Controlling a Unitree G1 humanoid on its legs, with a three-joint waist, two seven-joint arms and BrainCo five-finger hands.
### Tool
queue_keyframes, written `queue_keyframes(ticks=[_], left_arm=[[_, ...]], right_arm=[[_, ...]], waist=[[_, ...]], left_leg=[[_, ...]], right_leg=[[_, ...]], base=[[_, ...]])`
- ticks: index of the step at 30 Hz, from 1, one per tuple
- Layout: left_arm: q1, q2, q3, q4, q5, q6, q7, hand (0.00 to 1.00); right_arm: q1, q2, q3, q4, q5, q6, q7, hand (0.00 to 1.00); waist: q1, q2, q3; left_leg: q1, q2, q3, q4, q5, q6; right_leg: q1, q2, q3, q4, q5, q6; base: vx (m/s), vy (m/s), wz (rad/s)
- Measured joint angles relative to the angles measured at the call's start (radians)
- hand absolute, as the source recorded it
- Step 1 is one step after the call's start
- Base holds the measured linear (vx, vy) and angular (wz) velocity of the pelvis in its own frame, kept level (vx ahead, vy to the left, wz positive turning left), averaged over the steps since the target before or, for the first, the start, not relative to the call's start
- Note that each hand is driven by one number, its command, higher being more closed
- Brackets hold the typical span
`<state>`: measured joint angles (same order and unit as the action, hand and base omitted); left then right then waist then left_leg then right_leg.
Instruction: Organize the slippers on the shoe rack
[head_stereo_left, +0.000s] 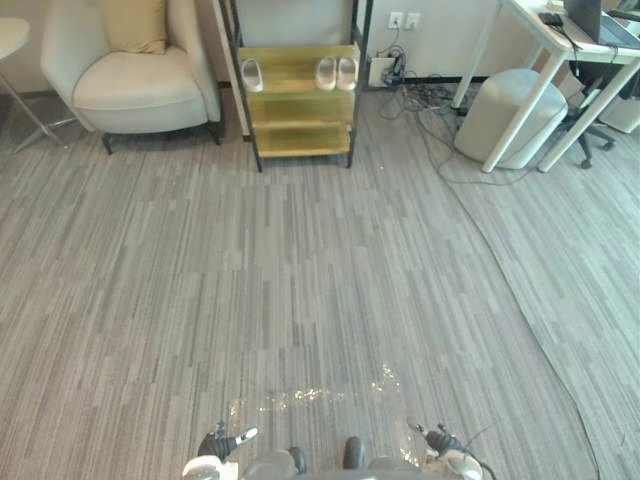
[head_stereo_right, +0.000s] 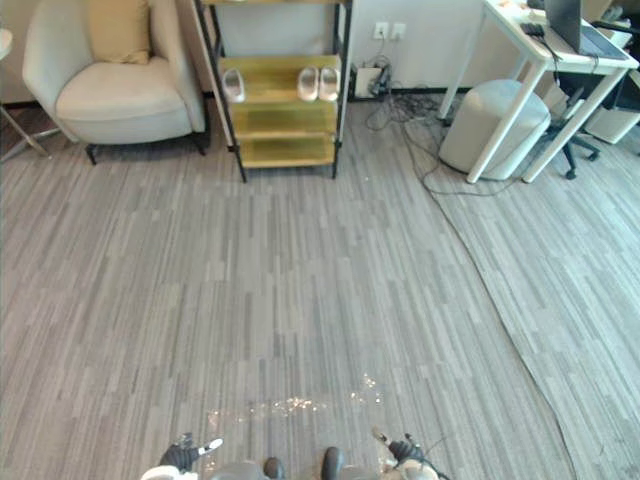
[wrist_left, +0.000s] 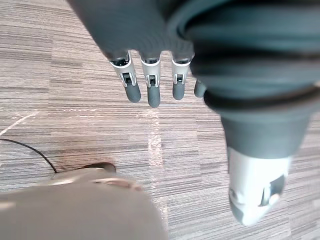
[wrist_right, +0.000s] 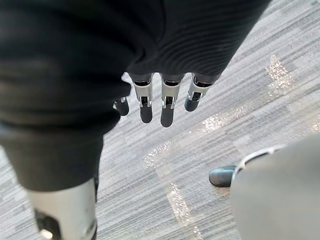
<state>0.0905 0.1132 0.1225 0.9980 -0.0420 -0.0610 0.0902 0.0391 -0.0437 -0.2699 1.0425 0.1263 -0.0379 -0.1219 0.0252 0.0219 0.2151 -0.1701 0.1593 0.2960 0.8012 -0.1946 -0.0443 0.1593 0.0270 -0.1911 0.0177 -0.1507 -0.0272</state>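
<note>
Our left hand (wrist_left: 151, 90) hangs with its silver, dark-tipped fingers straight, holding nothing. Our right hand (wrist_right: 167, 107) hangs the same way above striped grey carpet (head_stereo_left: 300, 280). Well ahead we see the shoe rack (head_stereo_left: 300, 110), a black frame with glossy yellow shelves. One white slipper (head_stereo_left: 252, 74) lies at an upper shelf's left, a white pair (head_stereo_left: 336, 72) at its right. A rounded cream armchair (head_stereo_left: 130, 80) stands just beside it.

Grey striped floor (head_stereo_left: 300, 280), cream armchair (head_stereo_left: 130, 80), white desk (head_stereo_left: 546, 78)

Black-framed shoe rack (head_stereo_left: 300, 105), yellow shelves, on grey striped carpet floor (head_stereo_left: 300, 280). Upper shelf: single white slipper (head_stereo_left: 252, 75) at left end, white slipper pair (head_stereo_left: 336, 72) at right end.
</note>
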Motion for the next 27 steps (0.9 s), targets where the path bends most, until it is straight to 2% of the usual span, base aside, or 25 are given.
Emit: queue_keyframes(ticks=[1, 2, 4, 5, 6, 7, 8, 9, 10, 11, 12, 13, 14, 15, 16, 18, 19, 20, 21, 23, 25, 26, 27], left_arm=[[0.001, -0.003, 0.008, -0.006, 0.0, 0.0, 0.0, 0.0], [0.004, -0.011, 0.027, -0.02, -0.001, 0.0, 0.004, 0.0], [0.004, -0.012, 0.027, -0.029, -0.001, 0.0, 0.005, 0.0], [0.001, -0.011, 0.026, -0.029, -0.001, -0.001, 0.009, 0.0], [0.0, -0.011, 0.026, -0.029, -0.002, -0.001, 0.011, 0.0], [0.0, -0.009, 0.026, -0.028, -0.002, -0.001, 0.016, 0.0], [0.0, -0.009, 0.025, -0.025, -0.002, -0.002, 0.017, 0.0], [0.001, -0.011, 0.014, -0.022, -0.002, -0.001, 0.02, 0.0], [0.012, -0.013, 0.009, -0.007, -0.003, -0.003, 0.02, 0.0], [0.005, -0.001, 0.01, 0.002, -0.002, -0.001, 0.019, 0.0], [-0.003, 0.013, 0.006, 0.004, -0.002, -0.001, 0.021, 0.0], [-0.003, 0.022, -0.005, 0.005, -0.002, -0.002, 0.022, 0.0], [-0.002, 0.029, -0.015, 0.007, -0.002, 0.0, 0.022, 0.0], [-0.003, 0.042, -0.042, 0.006, -0.001, 0.001, 0.022, 0.0], [-0.011, 0.042, -0.046, 0.004, -0.001, 0.001, 0.023, 0.0], [-0.022, 0.04, -0.049, 0.004, -0.003, 0.001, 0.023, 0.0], [-0.039, 0.034, -0.061, 0.005, -0.006, 0.0, 0.023, 0.0], [-0.044, 0.031, -0.065, 0.005, -0.008, 0.0, 0.023, 0.0], [-0.062, 0.012, -0.072, 0.005, -0.012, -0.001, 0.022, 0.0], [-0.079, -0.011, -0.076, 0.006, -0.012, -0.003, 0.021, 0.0], [-0.075, -0.017, -0.082, 0.012, -0.011, -0.006, 0.021, 0.0], [-0.061, -0.018, -0.081, 0.015, -0.011, -0.006, 0.021, 0.0], [-0.058, -0.049, -0.066, 0.024, -0.009, -0.005, 0.023, 0.0]], right_arm=[[0.005, 0.001, 0.001, -0.009, 0.0, -0.001, -0.001, 0.0], [0.005, 0.002, 0.005, -0.011, 0.0, 0.0, -0.007, 0.0], [0.002, 0.002, 0.006, -0.01, 0.0, 0.0, -0.007, 0.0], [-0.009, 0.002, 0.005, -0.004, 0.0, 0.002, -0.007, 0.0], [-0.012, 0.002, 0.004, -0.002, 0.0, 0.003, -0.007, 0.0], [-0.03, 0.003, -0.001, -0.001, -0.001, 0.008, -0.009, 0.0], [-0.03, 0.001, -0.001, 0.0, -0.001, 0.008, -0.009, 0.0], [-0.03, -0.002, -0.001, 0.001, -0.001, 0.008, -0.01, 0.0], [-0.029, -0.003, -0.001, 0.002, -0.002, 0.008, -0.01, 0.0], [-0.028, 0.004, -0.001, 0.003, -0.003, 0.009, -0.011, 0.0], [-0.018, 0.024, -0.001, -0.007, -0.008, 0.01, -0.009, 0.0], [-0.016, 0.034, -0.002, -0.01, -0.01, 0.009, -0.008, 0.0], [-0.015, 0.035, -0.001, -0.01, -0.01, 0.008, -0.008, 0.0], [-0.009, 0.037, -0.001, -0.012, -0.01, 0.009, -0.008, 0.0], [0.003, 0.036, -0.001, -0.035, -0.01, 0.008, -0.007, 0.0], [0.007, 0.034, 0.0, -0.05, -0.011, 0.006, -0.006, 0.0], [-0.001, 0.032, -0.001, -0.049, -0.01, -0.002, -0.006, 0.0], [-0.005, 0.03, -0.001, -0.049, -0.01, -0.002, -0.006, 0.0], [-0.02, 0.019, 0.0, -0.047, -0.01, -0.002, -0.005, 0.0], [-0.038, 0.017, 0.001, -0.048, -0.01, -0.008, -0.004, 0.0], [-0.047, 0.013, 0.008, -0.043, -0.01, -0.006, -0.004, 0.0], [-0.036, 0.013, 0.014, -0.039, -0.01, -0.003, -0.003, 0.0], [-0.047, -0.01, 0.014, -0.042, -0.013, -0.003, -0.001, 0.0]], waist=[[0.002, -0.001, 0.001], [0.016, -0.004, 0.004], [0.017, -0.005, 0.003], [0.028, -0.009, 0.004], [0.032, -0.011, 0.005], [0.04, -0.018, 0.008], [0.041, -0.019, 0.007], [0.041, -0.015, 0.005], [0.043, -0.006, -0.002], [0.043, -0.021, -0.006], [0.044, -0.044, -0.011], [0.047, -0.057, -0.011], [0.044, -0.064, -0.015], [0.04, -0.076, -0.02], [0.035, -0.072, -0.019], [0.026, -0.061, -0.014], [0.018, -0.058, -0.013], [0.018, -0.057, -0.012], [0.014, -0.047, -0.006], [-0.008, -0.039, -0.001], [-0.017, -0.041, -0.001], [-0.02, -0.061, -0.008], [-0.023, -0.013, -0.011]], left_leg=[[-0.023, 0.014, 0.006, 0.055, 0.022, 0.008], [-0.08, 0.043, 0.023, 0.146, -0.01, 0.027], [-0.123, 0.038, 0.022, 0.125, -0.036, 0.01], [-0.168, 0.014, 0.025, -0.01, -0.045, -0.007], [-0.176, 0.005, 0.025, -0.052, -0.044, -0.009], [-0.195, -0.042, 0.02, -0.241, -0.018, -0.015], [-0.192, -0.055, 0.013, -0.3, 0.005, -0.016], [-0.186, -0.071, -0.007, -0.385, 0.042, -0.011], [-0.177, -0.077, -0.033, -0.426, 0.106, 0.033], [-0.173, -0.091, -0.027, -0.406, 0.08, 0.042], [-0.148, -0.107, -0.007, -0.417, 0.048, 0.047], [-0.101, -0.119, 0.006, -0.443, 0.028, 0.046], [-0.075, -0.128, 0.009, -0.453, 0.016, 0.052], [-0.017, -0.147, 0.01, -0.465, -0.007, 0.063], [0.054, -0.157, 0.009, -0.477, -0.041, 0.064], [0.13, -0.158, 0.008, -0.507, -0.062, 0.067], [0.219, -0.157, -0.006, -0.561, -0.069, 0.061], [0.234, -0.155, -0.008, -0.571, -0.069, 0.06], [0.289, -0.14, -0.016, -0.599, -0.077, 0.046], [0.35, -0.128, -0.052, -0.629, -0.096, 0.014], [0.386, -0.132, -0.076, -0.646, -0.114, -0.013], [0.429, -0.151, -0.118, -0.648, -0.134, -0.038], [0.45, -0.111, -0.15, -0.628, -0.142, -0.046]], right_leg=[[0.01, -0.002, 0.001, 0.001, -0.006, -0.005], [0.037, -0.021, 0.013, 0.022, -0.039, -0.005], [0.042, -0.04, 0.014, 0.028, -0.056, 0.005], [0.05, -0.07, 0.017, 0.023, -0.053, 0.025], [0.05, -0.078, 0.02, 0.02, -0.055, 0.029], [0.052, -0.11, 0.034, 0.009, -0.066, 0.05], [0.052, -0.118, 0.036, 0.008, -0.073, 0.062], [0.055, -0.123, 0.042, 0.008, -0.083, 0.079], [0.069, -0.12, 0.052, 0.012, -0.106, 0.107], [0.077, -0.135, 0.054, 0.024, -0.116, 0.118], [0.039, -0.163, 0.052, 0.126, -0.121, 0.125], [-0.044, -0.19, 0.063, 0.34, -0.128, 0.138], [-0.085, -0.206, 0.066, 0.45, -0.118, 0.146], [-0.172, -0.233, 0.083, 0.681, -0.092, 0.174], [-0.246, -0.242, 0.085, 0.873, -0.095, 0.169], [-0.314, -0.247, 0.05, 0.956, -0.11, 0.147], [-0.392, -0.245, -0.019, 0.93, -0.138, 0.127], [-0.405, -0.241, -0.03, 0.914, -0.145, 0.121], [-0.456, -0.214, -0.07, 0.792, -0.153, 0.107], [-0.514, -0.156, -0.058, 0.526, -0.075, 0.076], [-0.518, -0.129, -0.025, 0.38, 0.036, 0.055], [-0.519, -0.123, 0.01, 0.341, 0.178, 0.002], [-0.524, -0.105, -0.013, 0.421, 0.134, -0.014]], base=[[0.24, 0.007, -0.09], [0.27, 0.022, -0.05], [0.29, 0.035, -0.04], [0.27, 0.061, -0.12], [0.46, 0.143, -0.33], [0.39, 0.157, -0.32], [0.4, 0.178, -0.36], [0.34, 0.189, -0.37], [0.36, 0.209, -0.35], [0.47, 0.25, -0.28], [0.48, 0.246, -0.25], [0.47, 0.239, -0.23], [0.47, 0.251, -0.2], [0.57, 0.254, -0.03], [0.58, 0.226, 0.0], [0.47, 0.128, 0.1], [0.47, 0.082, 0.19], [0.68, 0.054, 0.23], [0.61, -0.01, 0.26], [0.5, -0.045, 0.48], [0.5, -0.131, 0.53], [0.69, -0.207, 0.57], [0.57, -0.201, 0.55]])
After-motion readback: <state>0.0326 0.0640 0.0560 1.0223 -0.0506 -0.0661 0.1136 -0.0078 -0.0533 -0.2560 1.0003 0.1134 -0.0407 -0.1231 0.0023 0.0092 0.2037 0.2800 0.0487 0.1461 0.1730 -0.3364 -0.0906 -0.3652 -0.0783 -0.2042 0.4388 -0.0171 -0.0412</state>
